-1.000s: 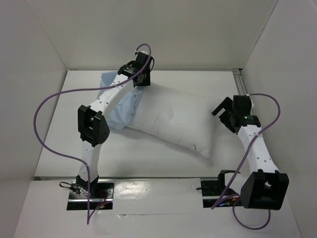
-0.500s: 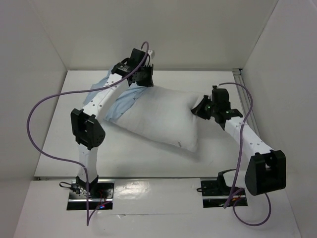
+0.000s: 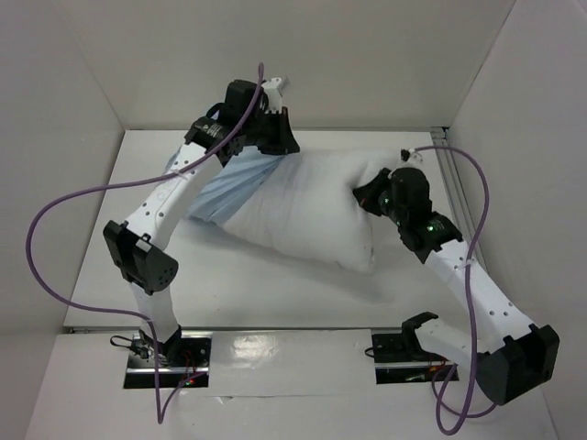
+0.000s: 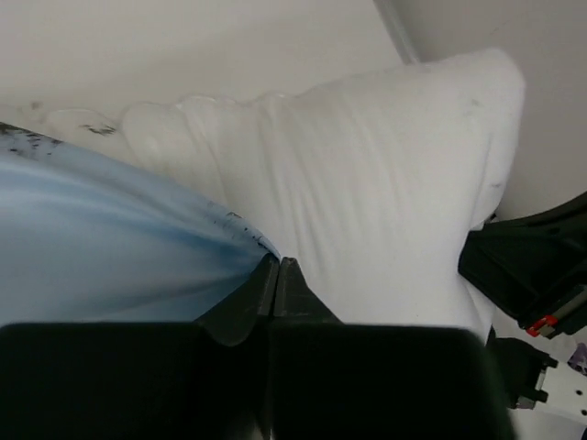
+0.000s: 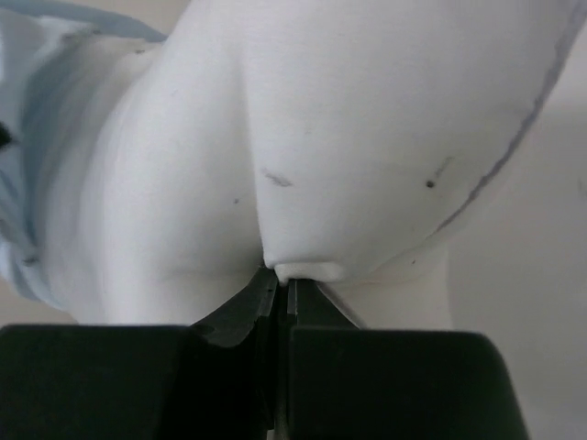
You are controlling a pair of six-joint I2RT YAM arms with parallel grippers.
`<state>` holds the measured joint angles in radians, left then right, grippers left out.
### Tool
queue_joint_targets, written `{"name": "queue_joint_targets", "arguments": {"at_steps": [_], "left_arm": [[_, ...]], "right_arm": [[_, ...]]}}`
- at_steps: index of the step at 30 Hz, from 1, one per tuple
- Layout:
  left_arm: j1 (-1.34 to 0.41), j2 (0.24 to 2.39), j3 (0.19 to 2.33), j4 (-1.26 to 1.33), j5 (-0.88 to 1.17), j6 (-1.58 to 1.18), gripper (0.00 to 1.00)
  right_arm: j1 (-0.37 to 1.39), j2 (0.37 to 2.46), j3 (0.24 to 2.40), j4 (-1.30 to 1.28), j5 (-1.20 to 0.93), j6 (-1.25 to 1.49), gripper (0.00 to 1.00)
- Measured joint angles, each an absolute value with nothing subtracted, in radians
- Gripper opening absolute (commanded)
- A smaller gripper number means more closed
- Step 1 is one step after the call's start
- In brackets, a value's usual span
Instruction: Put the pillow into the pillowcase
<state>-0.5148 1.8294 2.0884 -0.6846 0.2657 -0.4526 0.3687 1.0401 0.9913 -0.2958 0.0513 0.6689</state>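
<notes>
The plump white pillow (image 3: 312, 215) lies slantwise across the middle of the table, its left end against the pale blue pillowcase (image 3: 225, 188). At the back left, my left gripper (image 3: 273, 147) is shut on the pillowcase's edge; in the left wrist view the blue cloth (image 4: 110, 266) runs right into the closed tips (image 4: 278, 262), with the pillow (image 4: 367, 192) beside them. My right gripper (image 3: 367, 194) is shut on a pinch of fabric at the pillow's right end. The right wrist view shows a small white fold of the pillow (image 5: 348, 137) caught at the tips (image 5: 283, 278), and the pillowcase (image 5: 20, 147) at the far left.
White walls close the table in on the left, back and right. A metal rail (image 3: 449, 170) runs along the right edge. Purple cables (image 3: 55, 238) loop from both arms. The right arm's black housing (image 4: 537, 266) shows past the pillow.
Both grippers have shut, the left on the pillowcase, the right on the pillow after moving left to it. The pillow's right end has bunched up and shifted left.
</notes>
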Motion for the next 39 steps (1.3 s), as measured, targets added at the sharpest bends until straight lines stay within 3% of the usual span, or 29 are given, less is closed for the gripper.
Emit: {"name": "queue_joint_targets", "arguments": {"at_steps": [4, 6, 7, 8, 10, 12, 13, 14, 15, 16, 17, 22, 25, 27, 32, 39], "left_arm": [[-0.515, 1.918, 2.096, -0.734, 0.257, -0.449, 0.72], [-0.520, 1.986, 2.138, -0.759, 0.276, -0.439, 0.81], [-0.527, 1.998, 2.152, -0.770, 0.278, -0.438, 0.84], [-0.534, 2.003, 2.160, -0.786, 0.272, -0.430, 0.87], [-0.546, 1.982, 2.173, -0.807, 0.240, -0.414, 0.87], [-0.559, 1.913, 2.166, -0.816, 0.163, -0.397, 0.74], [-0.560, 1.860, 2.146, -0.810, 0.114, -0.395, 0.61], [-0.557, 1.781, 2.093, -0.790, 0.052, -0.392, 0.44], [-0.551, 1.699, 2.043, -0.785, -0.007, -0.397, 0.12], [-0.539, 1.617, 1.986, -0.776, -0.056, -0.406, 0.01], [-0.522, 1.522, 1.913, -0.760, -0.110, -0.407, 0.00], [-0.430, 1.146, 1.487, -0.665, -0.276, -0.480, 0.00], [-0.411, 1.078, 1.195, -0.571, -0.320, -0.562, 0.50], [-0.408, 1.084, 1.016, -0.503, -0.338, -0.610, 0.73], [-0.399, 1.092, 0.728, -0.410, -0.417, -0.708, 0.62], [-0.353, 1.184, 0.754, -0.211, -0.539, -0.757, 0.61]], "right_arm": [[0.369, 1.041, 0.836, -0.364, 0.080, 0.710, 0.03], [0.349, 1.060, 0.806, -0.414, 0.079, 0.714, 0.31], [0.333, 1.063, 0.808, -0.422, 0.075, 0.717, 0.53], [0.319, 1.067, 0.823, -0.432, 0.076, 0.709, 0.84], [0.307, 1.073, 0.875, -0.459, 0.093, 0.677, 1.00], [0.307, 1.083, 0.962, -0.499, 0.126, 0.642, 1.00], [0.307, 1.086, 1.006, -0.514, 0.147, 0.629, 1.00], [0.305, 1.089, 1.055, -0.535, 0.176, 0.615, 1.00], [0.304, 1.089, 1.090, -0.546, 0.198, 0.603, 1.00], [0.301, 1.087, 1.121, -0.553, 0.220, 0.591, 1.00], [0.299, 1.083, 1.140, -0.556, 0.233, 0.582, 1.00], [0.286, 1.061, 1.151, -0.595, 0.233, 0.559, 1.00], [0.288, 1.060, 1.115, -0.614, 0.183, 0.554, 1.00], [0.294, 1.060, 1.072, -0.624, 0.157, 0.555, 1.00], [0.307, 1.064, 1.007, -0.661, 0.120, 0.555, 1.00], [0.308, 1.079, 1.006, -0.668, 0.092, 0.552, 1.00]]}}
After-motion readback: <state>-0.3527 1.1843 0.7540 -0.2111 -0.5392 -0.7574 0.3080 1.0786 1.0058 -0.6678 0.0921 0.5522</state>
